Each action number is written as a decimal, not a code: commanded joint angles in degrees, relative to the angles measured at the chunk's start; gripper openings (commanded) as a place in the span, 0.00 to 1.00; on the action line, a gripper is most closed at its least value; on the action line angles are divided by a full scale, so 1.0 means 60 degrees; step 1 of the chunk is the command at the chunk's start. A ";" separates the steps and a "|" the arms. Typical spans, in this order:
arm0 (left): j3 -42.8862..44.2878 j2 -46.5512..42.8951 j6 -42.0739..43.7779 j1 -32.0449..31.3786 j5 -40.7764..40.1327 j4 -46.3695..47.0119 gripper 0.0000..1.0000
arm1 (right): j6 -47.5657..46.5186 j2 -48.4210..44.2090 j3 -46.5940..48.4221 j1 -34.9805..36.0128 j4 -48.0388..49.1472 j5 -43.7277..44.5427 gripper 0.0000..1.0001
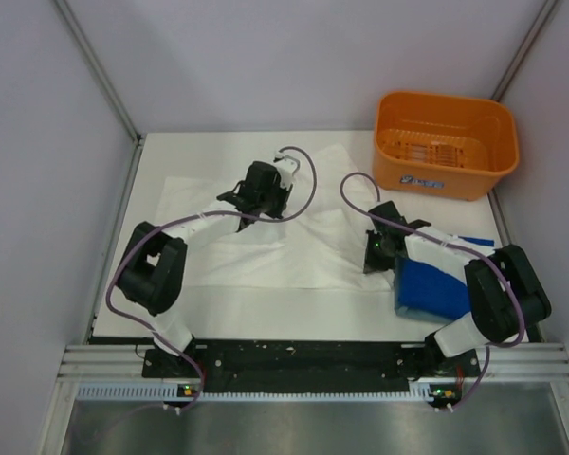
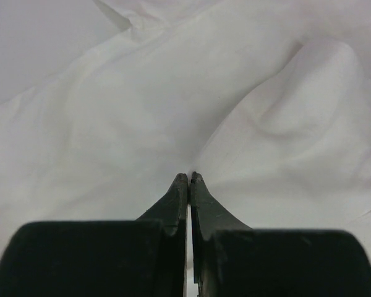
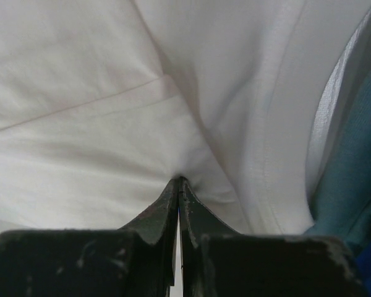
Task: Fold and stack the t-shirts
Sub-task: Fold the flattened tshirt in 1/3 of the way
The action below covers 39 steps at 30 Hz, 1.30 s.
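Spread mid-table, white shirt (image 1: 308, 248), left gripper (image 2: 189, 177) and right gripper (image 3: 179, 180) each pinched closed on its cloth, blue shirt (image 1: 429, 290) at 4 o'clock, basket (image 1: 398, 172) at 1 o'clock.

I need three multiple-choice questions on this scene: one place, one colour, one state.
1. Where does the orange basket stand? A near left corner; B far right corner; C centre.
2. What colour is the shirt beside the right arm? A red; B green; C blue.
3. How is the left gripper? A wide open; B shut on the white shirt; C gripping the basket.
Answers: 1 B, top view shows it far right. 2 C, blue shirt lies there. 3 B, fingers meet with cloth puckered at their tips.
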 commanded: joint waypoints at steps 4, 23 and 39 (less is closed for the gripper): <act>0.0352 0.1365 -0.0031 0.0162 -0.0167 -0.1099 0.00 | -0.0155 0.0074 -0.0443 0.0009 -0.0623 0.0103 0.00; 0.1863 0.0548 0.0598 0.0367 -0.0123 -0.3020 0.45 | -0.2383 0.3805 0.7244 -0.0694 -0.0637 -0.1186 0.59; -0.0112 -0.1385 0.3249 0.1961 -0.0136 -0.5305 0.49 | -0.1955 0.5921 0.8686 -0.0782 -0.0375 -0.2126 0.00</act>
